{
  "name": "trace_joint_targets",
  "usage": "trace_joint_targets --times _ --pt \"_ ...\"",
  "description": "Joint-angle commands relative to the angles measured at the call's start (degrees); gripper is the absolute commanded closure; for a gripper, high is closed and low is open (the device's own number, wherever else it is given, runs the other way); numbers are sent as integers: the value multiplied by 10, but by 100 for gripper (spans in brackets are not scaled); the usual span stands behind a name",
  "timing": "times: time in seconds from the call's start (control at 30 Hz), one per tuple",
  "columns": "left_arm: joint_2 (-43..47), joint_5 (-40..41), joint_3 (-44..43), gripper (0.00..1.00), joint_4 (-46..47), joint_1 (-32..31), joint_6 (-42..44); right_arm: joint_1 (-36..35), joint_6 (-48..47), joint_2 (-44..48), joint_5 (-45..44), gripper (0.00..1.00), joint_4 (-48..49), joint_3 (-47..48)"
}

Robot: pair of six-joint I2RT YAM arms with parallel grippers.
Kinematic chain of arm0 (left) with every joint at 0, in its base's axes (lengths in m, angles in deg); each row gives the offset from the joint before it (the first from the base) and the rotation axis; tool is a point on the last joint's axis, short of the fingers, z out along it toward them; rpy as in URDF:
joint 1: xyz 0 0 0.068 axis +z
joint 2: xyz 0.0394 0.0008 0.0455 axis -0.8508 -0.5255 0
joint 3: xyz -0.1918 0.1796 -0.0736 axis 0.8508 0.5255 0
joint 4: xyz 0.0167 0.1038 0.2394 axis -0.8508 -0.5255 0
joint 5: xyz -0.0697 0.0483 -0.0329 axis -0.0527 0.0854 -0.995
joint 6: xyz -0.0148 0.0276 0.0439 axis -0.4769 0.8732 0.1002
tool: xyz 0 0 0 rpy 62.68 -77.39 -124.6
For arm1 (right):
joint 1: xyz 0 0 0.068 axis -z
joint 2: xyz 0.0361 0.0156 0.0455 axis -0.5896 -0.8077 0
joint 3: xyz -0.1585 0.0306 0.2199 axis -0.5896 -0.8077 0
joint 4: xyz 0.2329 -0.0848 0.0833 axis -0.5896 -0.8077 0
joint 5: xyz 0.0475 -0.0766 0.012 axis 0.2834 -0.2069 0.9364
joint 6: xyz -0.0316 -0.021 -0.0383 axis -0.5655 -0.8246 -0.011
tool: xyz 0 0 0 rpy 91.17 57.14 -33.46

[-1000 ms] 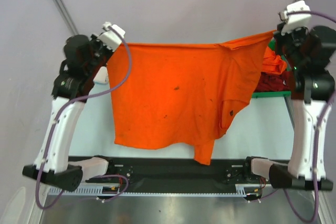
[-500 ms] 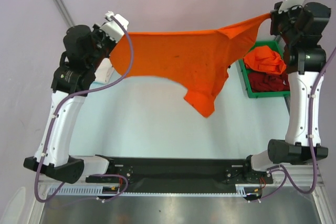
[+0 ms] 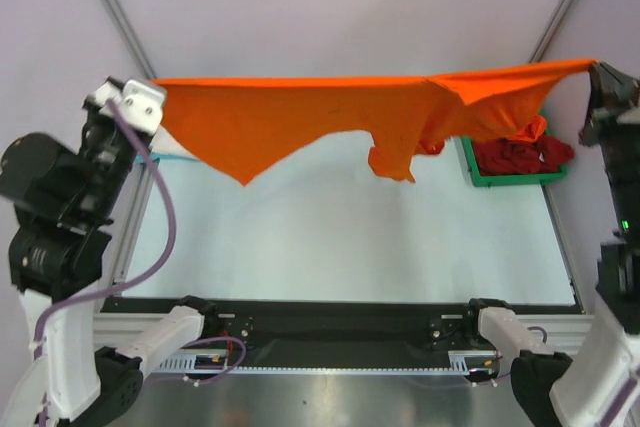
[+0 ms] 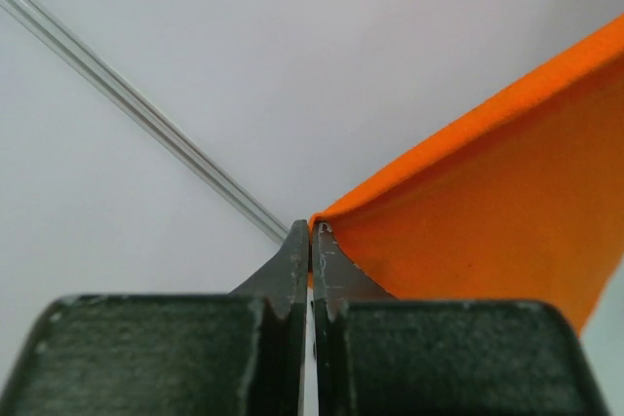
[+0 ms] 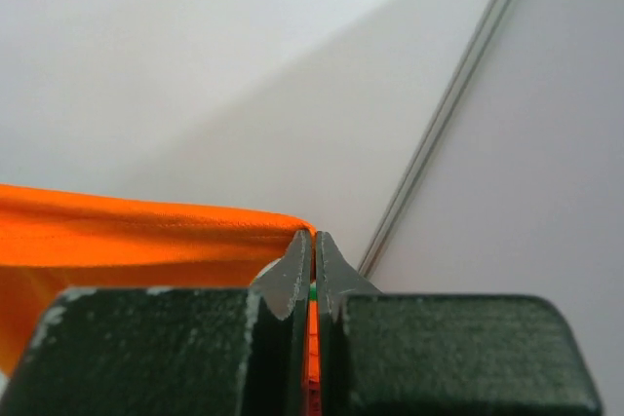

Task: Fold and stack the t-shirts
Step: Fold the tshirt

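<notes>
Holding the orange t-shirt (image 3: pixel 300 117) stretched in the air, we clamp its upper corners, the left gripper (image 4: pixel 310 231) closed on one and the right gripper (image 5: pixel 313 239) closed on the other. Its top edge runs taut and level, and the ragged lower edge hangs above the table (image 3: pixel 330 247). The green bin (image 3: pixel 510 179) sits at far right. Since half a second ago, our arms stand wider apart and the cloth is flatter.
</notes>
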Motion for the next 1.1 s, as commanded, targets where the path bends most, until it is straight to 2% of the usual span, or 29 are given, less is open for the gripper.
trace_joint_targets --times 0.0,0.23,0.37,0.47,0.57,0.6,0.63,0.7,0.73,0.8,0.87,1.0,1.07 --pt "27 -13 -3 100 -27 17 -3 5 -14 33 -61 100 -40 20" --pt "22 -20 -86 100 -29 19 15 5 -31 1 -99 100 -38 117" --pt "11 -49 -72 100 -72 19 29 5 -54 -14 -81 100 -10 83" --pt "11 -65 10 100 -106 19 44 5 -77 -5 -44 100 34 -39" --pt "25 -65 166 100 -92 19 70 5 -100 1 5 100 67 -186" --pt "29 -61 258 99 -54 19 77 5 -108 1 13 100 76 -221" --pt "28 -55 302 100 -33 20 87 5 -116 -3 27 100 91 -297" --pt "14 -30 417 99 46 22 118 5 -134 -24 33 100 122 -364" --pt "-14 -25 446 100 71 25 128 2 -143 -35 40 100 133 -419" --pt "-57 -15 493 99 142 35 139 -6 -160 -85 36 100 154 -467" --pt "-141 -8 493 100 169 45 129 -20 -180 -131 25 100 177 -495" --pt "-321 6 403 100 175 69 101 -34 -193 -294 3 100 199 -459" --pt "-369 8 346 100 163 76 91 -36 -196 -343 -1 100 205 -420"
